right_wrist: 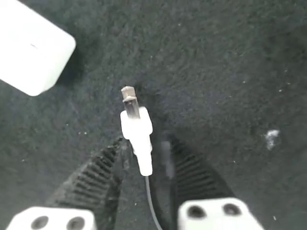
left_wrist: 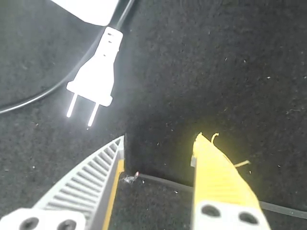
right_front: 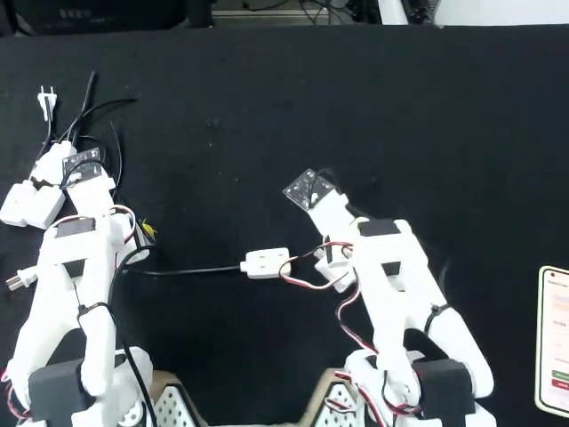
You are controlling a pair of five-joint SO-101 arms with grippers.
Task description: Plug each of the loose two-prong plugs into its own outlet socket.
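Observation:
A white two-prong plug (right_wrist: 136,134) lies between my right gripper's (right_wrist: 144,148) open dark fingers, its prongs pointing at the black cloth. A white outlet block (right_wrist: 31,57) lies a short way beyond it. In the high view this outlet block (right_front: 267,262) lies mid-table, just left of the right arm (right_front: 382,258). My left gripper (left_wrist: 160,139) stands open above the cloth, holding nothing. Ahead of it lies a loose white plug (left_wrist: 93,79) with its prongs turned toward the fingers. Another loose plug (right_front: 44,98) lies at the far left.
A black cord (right_front: 187,269) runs from the mid-table outlet block toward the left arm (right_front: 76,258). White blocks (right_front: 27,205) and tangled black cables (right_front: 98,116) lie at the far left. A phone (right_front: 556,338) lies at the right edge.

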